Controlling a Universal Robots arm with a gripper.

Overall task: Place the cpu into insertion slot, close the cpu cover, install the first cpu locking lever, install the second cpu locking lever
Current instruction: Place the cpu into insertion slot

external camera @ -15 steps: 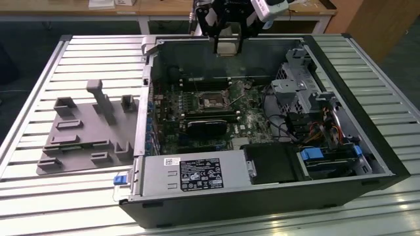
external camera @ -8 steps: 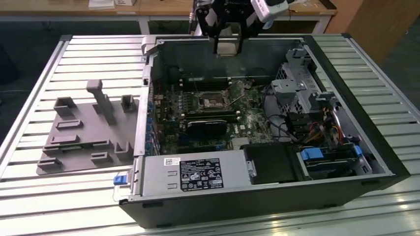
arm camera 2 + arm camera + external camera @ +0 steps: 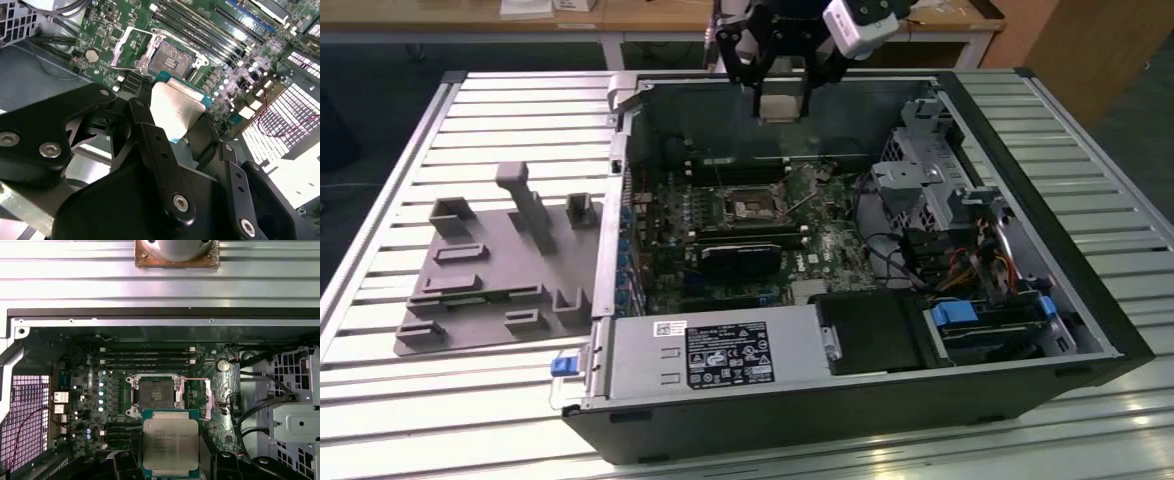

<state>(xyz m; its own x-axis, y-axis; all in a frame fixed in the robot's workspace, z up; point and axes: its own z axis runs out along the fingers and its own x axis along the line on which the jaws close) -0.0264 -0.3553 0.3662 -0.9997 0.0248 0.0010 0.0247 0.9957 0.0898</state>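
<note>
End effector (image 3: 781, 98) clamped on cpu (image 3: 170, 445) edges, chip flat, high over case. Insertion slot (image 3: 152, 394) below, slightly offset; cpu cover (image 3: 131, 47) prob. swung open.

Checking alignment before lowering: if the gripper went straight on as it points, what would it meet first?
Likely the motherboard at or just beside the insertion slot, with the cpu held in the gripper touching first; nothing stands between, though depth is unclear.

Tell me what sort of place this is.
Likely a robotics lab bench: an open computer case lies on a slatted metal table, a grey fixture tray beside it, and the gripper holds the cpu.
</note>
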